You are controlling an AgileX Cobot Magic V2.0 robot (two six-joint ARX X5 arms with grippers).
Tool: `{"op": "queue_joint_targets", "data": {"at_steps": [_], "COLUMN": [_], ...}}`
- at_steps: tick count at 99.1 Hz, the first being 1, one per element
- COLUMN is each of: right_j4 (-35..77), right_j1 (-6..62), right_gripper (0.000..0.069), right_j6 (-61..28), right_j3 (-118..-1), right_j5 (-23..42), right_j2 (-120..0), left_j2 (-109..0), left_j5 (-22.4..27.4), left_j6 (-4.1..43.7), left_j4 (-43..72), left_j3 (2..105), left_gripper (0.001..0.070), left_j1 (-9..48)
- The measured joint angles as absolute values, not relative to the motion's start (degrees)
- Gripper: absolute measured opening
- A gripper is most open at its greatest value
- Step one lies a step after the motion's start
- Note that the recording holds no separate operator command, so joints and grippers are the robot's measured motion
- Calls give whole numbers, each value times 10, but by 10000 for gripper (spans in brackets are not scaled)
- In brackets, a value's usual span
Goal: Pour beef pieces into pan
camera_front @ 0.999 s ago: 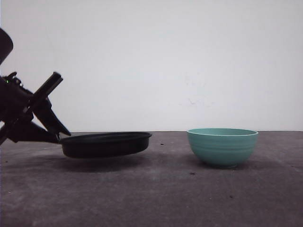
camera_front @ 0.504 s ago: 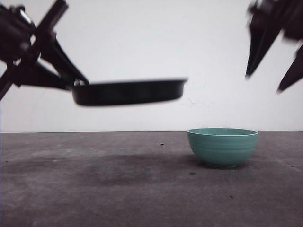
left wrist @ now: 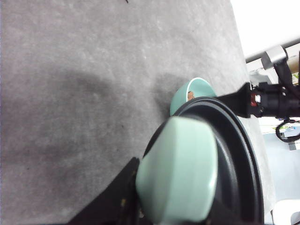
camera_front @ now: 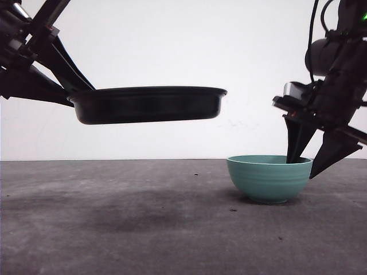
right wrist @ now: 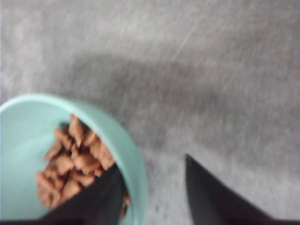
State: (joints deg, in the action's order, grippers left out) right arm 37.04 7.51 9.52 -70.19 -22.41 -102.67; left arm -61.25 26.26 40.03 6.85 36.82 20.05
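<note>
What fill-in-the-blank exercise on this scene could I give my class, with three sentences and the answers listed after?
1. The beef pieces lie inside the ____.
2. The left gripper holds the pan ____ the table.
3. The right gripper has one finger inside the bowl and the other ____ it.

Answers: bowl; above; outside

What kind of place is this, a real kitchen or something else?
Probably a lab test bench, not a kitchen: a bare grey table against a plain white wall, with just a pan and a teal bowl of beef pieces.
</note>
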Motion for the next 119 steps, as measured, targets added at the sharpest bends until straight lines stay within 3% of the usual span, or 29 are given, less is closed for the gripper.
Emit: {"op": "queue_joint_targets", "data": {"at_steps": [8,17,40,68,83,119], "right_j4": [357,346,331,241,230,218], "right_j1": [75,76,80,169,283,526], "right_gripper": [71,22,13,12,12,12], "right_j6": [98,99,108,114,101,4], "right_j3": [-702,-702,-697,-699,-701,-699], "right_j5": [-226,-234,-259,-204,-93,315], "right_j2": [-1027,-1027,-1003,-802,-732,-723], "left_j2": [-613,-613,-613,-621,-648,-661], "left_j5": [262,262,261,238,239,239], "left_j6": [400,400,398,370,360,355], "left_j4": [75,75,97,160,177,207], "left_j3": [368,368,371,434,463,533], "left_gripper": [53,53,53,53,53,53], "left_j1": [201,201,207,236,244,245]}}
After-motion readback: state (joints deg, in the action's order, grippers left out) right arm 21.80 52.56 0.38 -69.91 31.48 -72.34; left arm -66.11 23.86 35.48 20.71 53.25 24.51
